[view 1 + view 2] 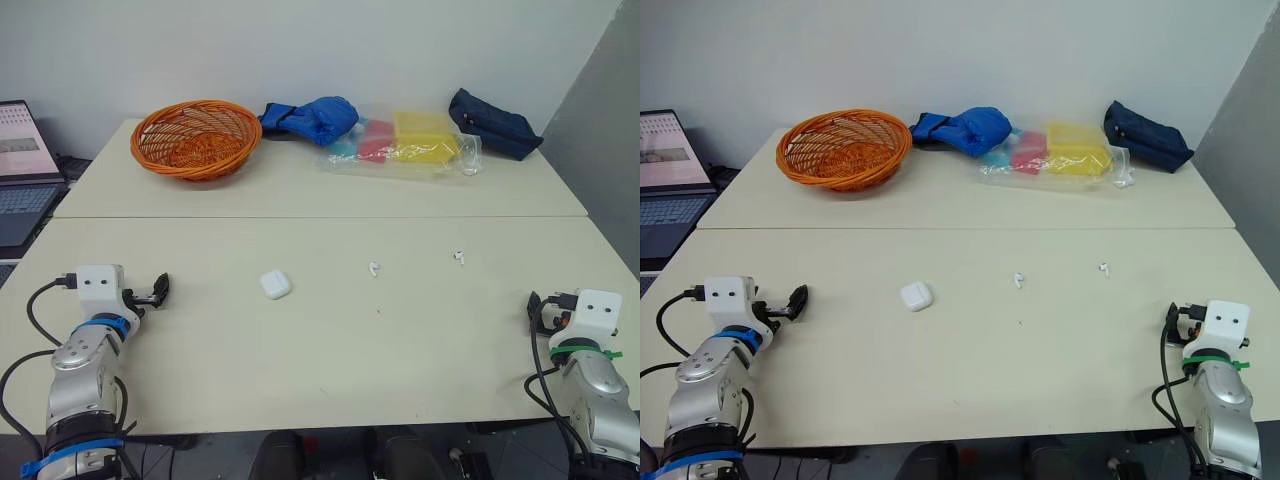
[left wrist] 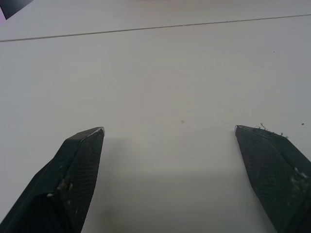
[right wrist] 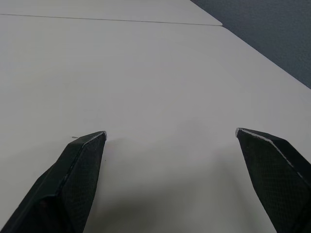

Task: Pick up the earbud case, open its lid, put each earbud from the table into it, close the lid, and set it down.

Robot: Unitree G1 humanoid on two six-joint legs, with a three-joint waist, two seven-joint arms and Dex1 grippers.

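Head camera: a pale cream table [image 1: 300,380] holds a small white rounded plastic earbud case [image 1: 275,284], apparently closed, lying near the middle. Two tiny white earbuds lie to its right, apart from each other: the nearer earbud [image 1: 374,268] and, beyond it, the farther earbud [image 1: 459,257]. My left gripper [image 1: 160,290] sits low by the table's left edge, well apart from the case. My right gripper [image 1: 535,306] sits by the right edge.

Left wrist camera: my two black fingers [image 2: 80,165] are spread wide over bare tabletop, holding nothing.

Right wrist camera: my black fingers [image 3: 82,170] are likewise spread wide and empty.

The pickup has not begun. I judge the left gripper the better placed. I should straddle the case squarely and close gently, since its smooth shell may slip, and leave the lid free for the other gripper.
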